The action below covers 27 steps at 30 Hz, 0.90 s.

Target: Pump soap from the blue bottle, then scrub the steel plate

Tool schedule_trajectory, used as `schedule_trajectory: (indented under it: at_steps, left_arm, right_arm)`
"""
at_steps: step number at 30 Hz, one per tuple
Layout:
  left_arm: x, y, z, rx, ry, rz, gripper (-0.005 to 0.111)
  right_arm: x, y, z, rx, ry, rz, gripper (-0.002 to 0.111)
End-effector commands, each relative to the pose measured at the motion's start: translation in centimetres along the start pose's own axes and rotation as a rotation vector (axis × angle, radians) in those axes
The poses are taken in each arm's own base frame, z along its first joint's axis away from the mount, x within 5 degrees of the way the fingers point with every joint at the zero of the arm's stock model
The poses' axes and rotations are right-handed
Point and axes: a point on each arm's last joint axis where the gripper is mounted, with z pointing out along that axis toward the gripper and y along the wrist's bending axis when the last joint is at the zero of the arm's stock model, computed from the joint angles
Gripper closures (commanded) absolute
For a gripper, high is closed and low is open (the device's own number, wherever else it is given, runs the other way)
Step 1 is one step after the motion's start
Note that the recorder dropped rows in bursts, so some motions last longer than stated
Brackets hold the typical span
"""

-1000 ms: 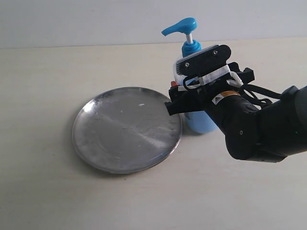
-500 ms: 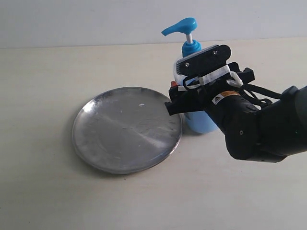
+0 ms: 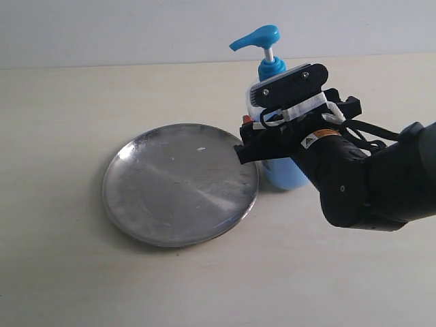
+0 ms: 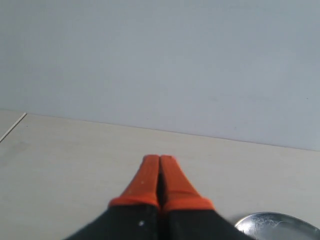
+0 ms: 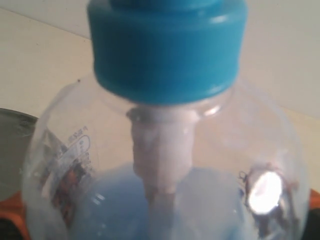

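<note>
The blue bottle (image 3: 270, 67) stands upright on the table just right of the steel plate (image 3: 180, 184), its spout pointing left over the plate's side. My right gripper (image 3: 271, 146) reaches in from the right, shut on the bottle's body. In the right wrist view the bottle (image 5: 165, 65) fills the picture, with pale blue soap (image 5: 110, 205) low inside and an orange fingertip at each edge. My left gripper (image 4: 159, 165) is shut, its orange fingers pressed together over bare table, with the plate's rim (image 4: 280, 225) beside it. It does not show in the exterior view.
The pale table (image 3: 75, 272) runs back to a light wall (image 3: 102, 27). A small white speck (image 3: 200, 148) lies on the plate. The right arm's dark body (image 3: 375, 184) fills the area right of the bottle.
</note>
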Motion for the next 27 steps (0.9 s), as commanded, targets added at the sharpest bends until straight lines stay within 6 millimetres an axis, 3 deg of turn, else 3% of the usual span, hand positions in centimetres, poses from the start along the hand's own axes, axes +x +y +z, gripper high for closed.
schedule_trajectory:
  at_steps: [1, 27]
  left_arm:
    - [-0.19, -0.11, 0.07, 0.009, -0.003, 0.001, 0.107]
    - [-0.19, -0.11, 0.07, 0.009, -0.003, -0.005, 0.107]
  right_arm:
    - [-0.66, -0.08, 0.01, 0.015, -0.05, -0.018, 0.108]
    - [-0.72, 0.09, 0.01, -0.004, -0.058, -0.035, 0.108]
